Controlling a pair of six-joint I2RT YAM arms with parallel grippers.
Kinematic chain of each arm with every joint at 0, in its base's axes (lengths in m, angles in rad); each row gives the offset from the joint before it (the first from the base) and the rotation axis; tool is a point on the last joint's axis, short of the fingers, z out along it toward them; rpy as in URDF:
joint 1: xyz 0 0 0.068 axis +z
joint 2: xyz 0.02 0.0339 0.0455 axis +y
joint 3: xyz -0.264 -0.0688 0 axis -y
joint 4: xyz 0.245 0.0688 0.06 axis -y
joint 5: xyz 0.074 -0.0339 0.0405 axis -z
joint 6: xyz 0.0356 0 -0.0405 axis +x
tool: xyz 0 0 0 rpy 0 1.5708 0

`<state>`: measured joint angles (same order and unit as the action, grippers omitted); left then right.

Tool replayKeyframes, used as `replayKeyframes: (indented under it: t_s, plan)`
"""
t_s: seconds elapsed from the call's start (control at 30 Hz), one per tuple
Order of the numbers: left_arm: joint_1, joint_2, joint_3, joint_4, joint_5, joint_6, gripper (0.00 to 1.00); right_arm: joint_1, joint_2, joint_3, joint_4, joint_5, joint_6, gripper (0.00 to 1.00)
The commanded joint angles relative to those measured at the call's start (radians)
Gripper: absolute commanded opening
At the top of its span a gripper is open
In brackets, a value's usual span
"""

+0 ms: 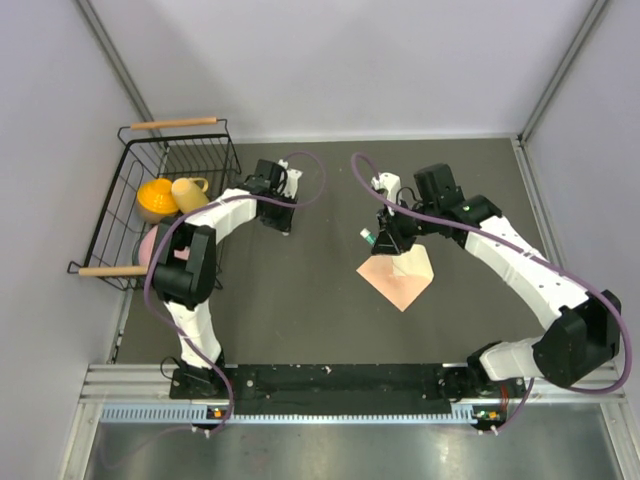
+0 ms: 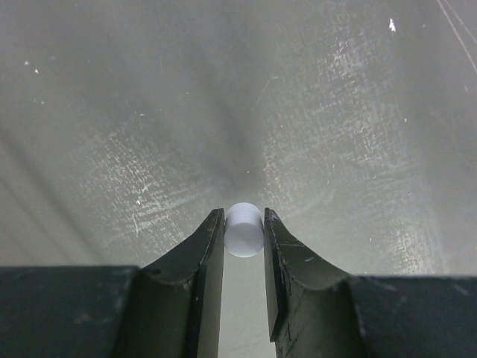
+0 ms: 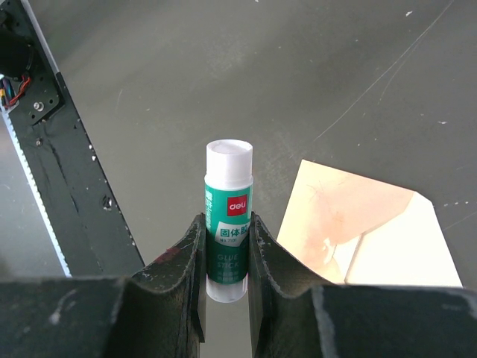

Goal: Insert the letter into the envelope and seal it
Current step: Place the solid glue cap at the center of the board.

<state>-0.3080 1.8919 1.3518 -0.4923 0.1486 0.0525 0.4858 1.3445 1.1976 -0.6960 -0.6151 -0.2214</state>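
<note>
The peach envelope (image 1: 397, 277) lies flat on the dark table, right of centre. Its flap (image 3: 350, 212) is folded open, with a paler cream panel (image 3: 406, 257) beside it. The letter does not show as a separate sheet. My right gripper (image 1: 382, 243) hovers at the envelope's upper left corner, shut on a green-and-white glue stick (image 3: 228, 186) whose white end points away from the wrist (image 3: 226, 227). My left gripper (image 1: 279, 222) is off to the left over bare table, shut on a small white cap (image 2: 244, 231) pinched between its fingertips (image 2: 244, 224).
A black wire basket (image 1: 180, 150) with wooden handles stands at the far left. It holds a yellow bowl (image 1: 155, 198), a yellow mug (image 1: 189, 191) and something pink (image 1: 150, 245). The arms' black mounting rail (image 1: 330, 380) runs along the near edge.
</note>
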Motion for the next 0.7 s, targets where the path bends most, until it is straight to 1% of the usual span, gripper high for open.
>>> replayKeyframes:
  t_s: [0.0,0.13,0.33,0.4,0.43,0.57,0.67]
  plan:
    - [-0.003,0.009,-0.025,0.064,-0.041,0.001,0.06,-0.006,0.005,0.028,0.027,-0.021,0.014,0.00]
    - [-0.009,0.015,-0.049,0.083,-0.047,0.003,0.10,-0.006,0.012,0.034,0.027,-0.020,0.013,0.00]
    - [-0.013,0.026,-0.037,0.061,-0.043,-0.002,0.13,-0.004,0.022,0.040,0.027,-0.020,0.013,0.00]
    - [-0.011,0.039,-0.030,0.043,-0.037,-0.005,0.17,-0.004,0.022,0.045,0.027,-0.018,0.013,0.00]
    - [-0.013,0.045,-0.029,0.040,-0.035,-0.006,0.22,-0.004,0.022,0.045,0.024,-0.017,0.011,0.00]
    - [-0.014,0.046,-0.033,0.034,-0.035,-0.011,0.35,-0.006,0.019,0.048,0.023,-0.011,0.007,0.00]
    - [-0.014,0.045,-0.034,0.032,-0.035,-0.013,0.41,-0.004,0.018,0.049,0.020,-0.012,0.005,0.00]
